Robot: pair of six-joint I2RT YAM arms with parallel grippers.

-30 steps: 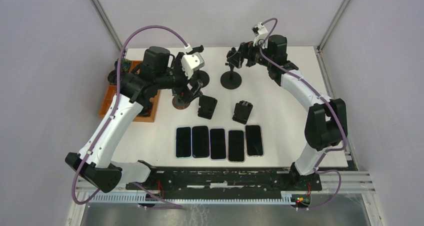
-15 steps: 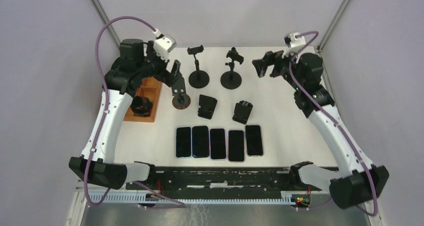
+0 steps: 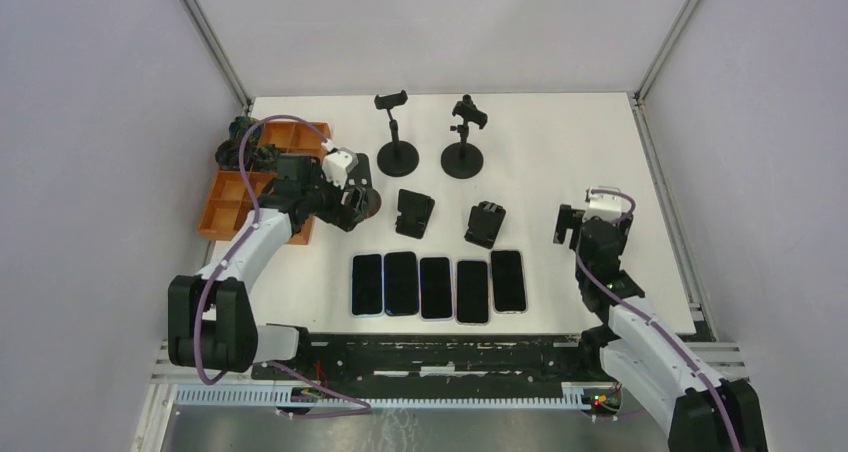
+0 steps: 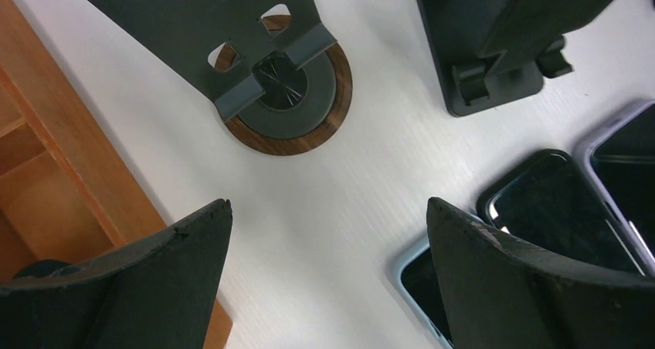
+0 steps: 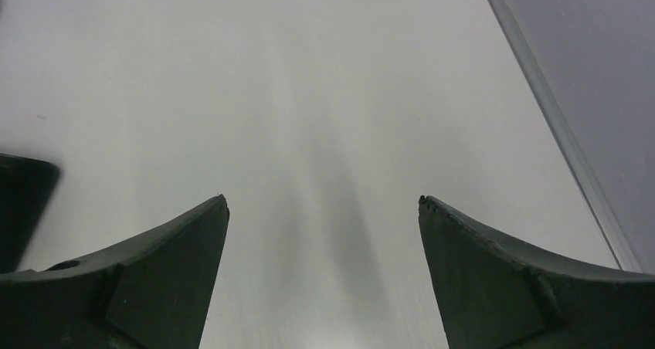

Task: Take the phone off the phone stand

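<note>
Several dark phones (image 3: 435,287) lie flat in a row near the table's front; none sits in a stand. Two tall clamp stands (image 3: 397,132) (image 3: 463,137) rise at the back, and two folding black stands (image 3: 414,213) (image 3: 485,223) sit in the middle. My left gripper (image 3: 348,204) (image 4: 328,210) hangs open over bare table, just short of a round wood-rimmed stand (image 4: 290,102), with a light-blue-cased phone (image 4: 421,272) by its right finger. My right gripper (image 3: 585,224) (image 5: 323,202) is open and holds nothing, over bare table right of the phones.
An orange compartment tray (image 3: 250,177) (image 4: 46,171) lies left of the left gripper, with dark parts in it. A folding stand (image 4: 494,55) is ahead on the right of that gripper. A metal rail (image 5: 556,117) borders the table's right edge. White walls enclose the table.
Both arms have drawn back from the tall stands at the rear. The left came down beside the round stand; the right swung to the right front. Both stay open.
</note>
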